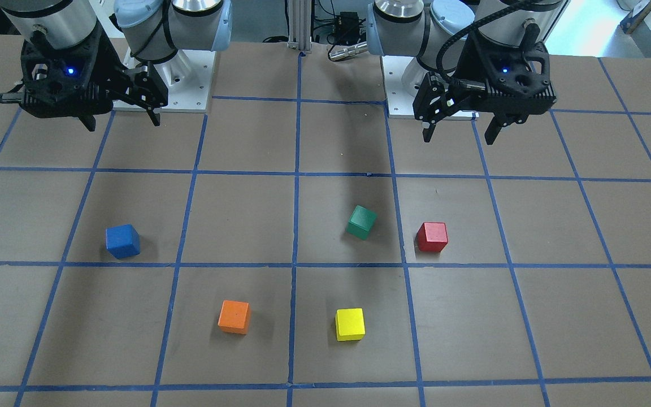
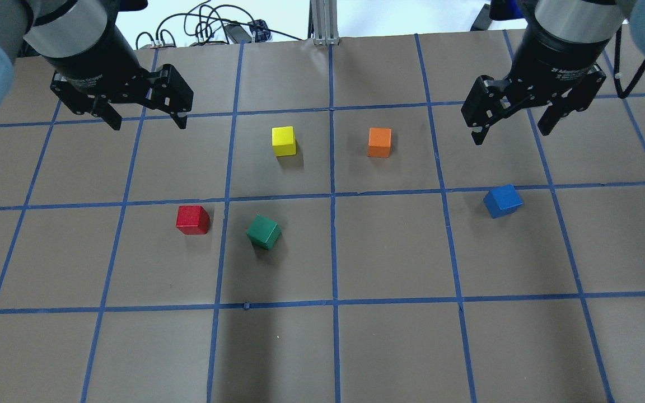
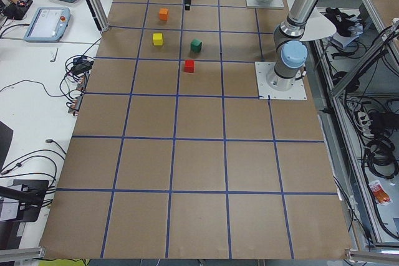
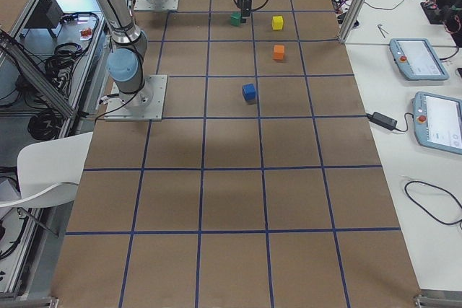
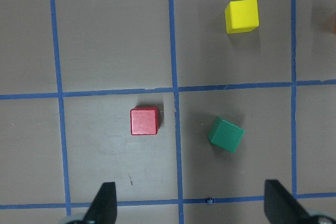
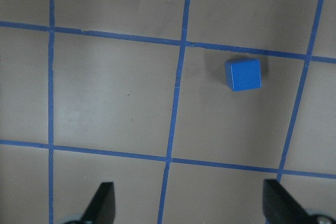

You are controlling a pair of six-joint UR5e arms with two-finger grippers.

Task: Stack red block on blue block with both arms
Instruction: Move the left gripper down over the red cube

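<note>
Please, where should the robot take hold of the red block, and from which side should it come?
Probably from straight above, with the left gripper, which is open and on that side. Pinch the red block on two opposite side faces: it lies flat, square to the tape lines. The green block stands apart, leaving room for the fingers.

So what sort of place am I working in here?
Most likely a robotics lab: teach pendants and loose cables lie around the table, which is marked out in a blue tape grid.
</note>
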